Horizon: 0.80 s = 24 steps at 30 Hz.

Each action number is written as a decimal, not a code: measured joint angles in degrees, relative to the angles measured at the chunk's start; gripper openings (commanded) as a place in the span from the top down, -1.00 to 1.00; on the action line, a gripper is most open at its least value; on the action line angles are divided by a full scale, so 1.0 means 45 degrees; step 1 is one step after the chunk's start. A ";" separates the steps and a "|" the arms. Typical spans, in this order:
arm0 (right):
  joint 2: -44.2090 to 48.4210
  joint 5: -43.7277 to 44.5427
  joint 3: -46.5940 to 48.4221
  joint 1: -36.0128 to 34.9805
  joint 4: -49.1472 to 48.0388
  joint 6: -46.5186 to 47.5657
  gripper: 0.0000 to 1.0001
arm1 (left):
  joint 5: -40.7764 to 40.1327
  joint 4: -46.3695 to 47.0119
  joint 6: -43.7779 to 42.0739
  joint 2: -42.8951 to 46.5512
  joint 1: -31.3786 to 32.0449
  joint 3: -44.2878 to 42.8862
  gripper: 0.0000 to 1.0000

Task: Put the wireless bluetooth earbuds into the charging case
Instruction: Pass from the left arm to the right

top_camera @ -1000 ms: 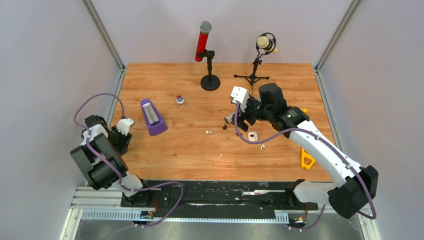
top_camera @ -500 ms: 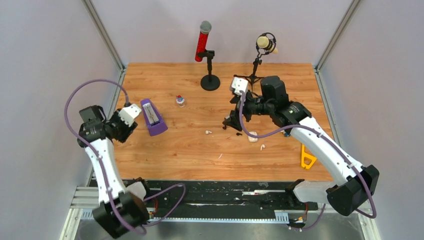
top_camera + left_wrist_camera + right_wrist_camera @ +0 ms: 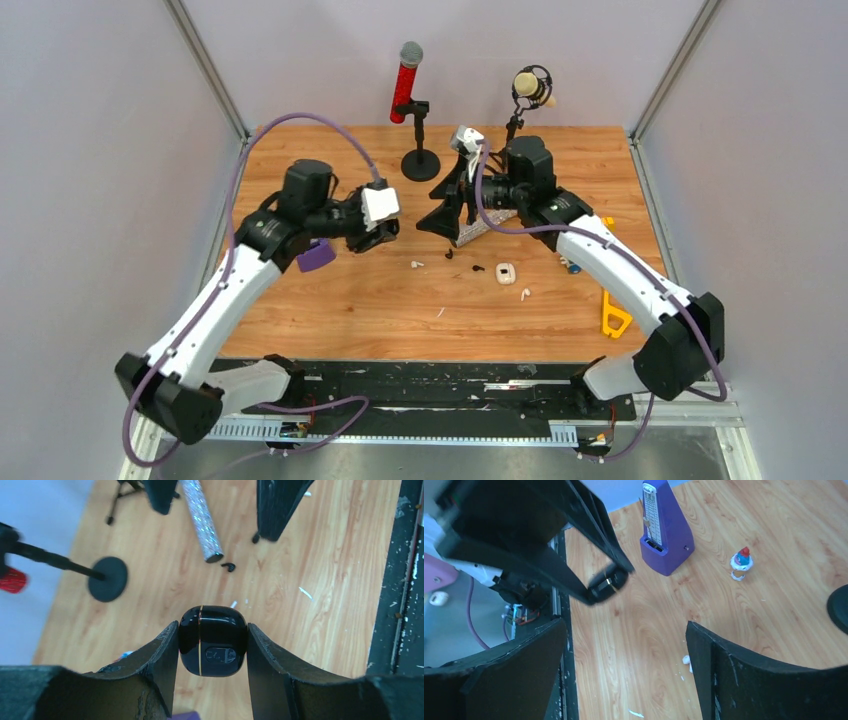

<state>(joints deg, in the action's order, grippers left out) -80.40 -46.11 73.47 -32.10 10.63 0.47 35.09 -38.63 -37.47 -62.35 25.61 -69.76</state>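
Your left gripper (image 3: 211, 627) is clamped on the black charging case (image 3: 214, 650), which looks closed (a thin gold seam runs round it) and is held above the wooden table (image 3: 320, 555). Your right gripper (image 3: 624, 630) is spread wide with nothing between its fingers, and it faces the left one. A black earbud (image 3: 229, 567) lies on the table just beside the tip of the glittery silver microphone (image 3: 200, 520), with a white earbud (image 3: 417, 264) and a white case (image 3: 506, 272) nearby

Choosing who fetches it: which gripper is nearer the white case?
Right. The right gripper hovers open just beyond and left of the white case; the left gripper, holding a black case, is farther left.
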 measured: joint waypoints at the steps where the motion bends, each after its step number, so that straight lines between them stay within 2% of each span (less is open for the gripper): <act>1: -0.0185 -0.0019 -0.0039 0.0010 -0.0291 -0.0350 -0.80 | -0.0141 0.0087 0.0155 -0.0593 0.0321 -0.0063 0.51; 6: -0.1107 0.0053 -0.0189 0.0063 -0.1311 -0.2089 -0.77 | -0.0743 0.0185 0.0743 -0.1826 0.1530 -0.0175 0.52; 14: -0.1462 0.0991 -0.0724 0.0146 -0.2118 -0.3735 -0.71 | -0.1005 0.0748 0.1418 -0.1661 0.1991 -0.0345 0.51; 24: -0.2637 -0.0806 -0.0578 0.0287 -0.2739 -0.6047 -0.47 | -0.2370 0.0714 0.1452 -0.1651 0.2531 -0.0155 0.51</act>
<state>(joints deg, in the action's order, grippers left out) -92.27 -49.74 70.87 -30.81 -1.69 -26.74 24.43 -35.42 -30.94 -69.78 36.99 -70.46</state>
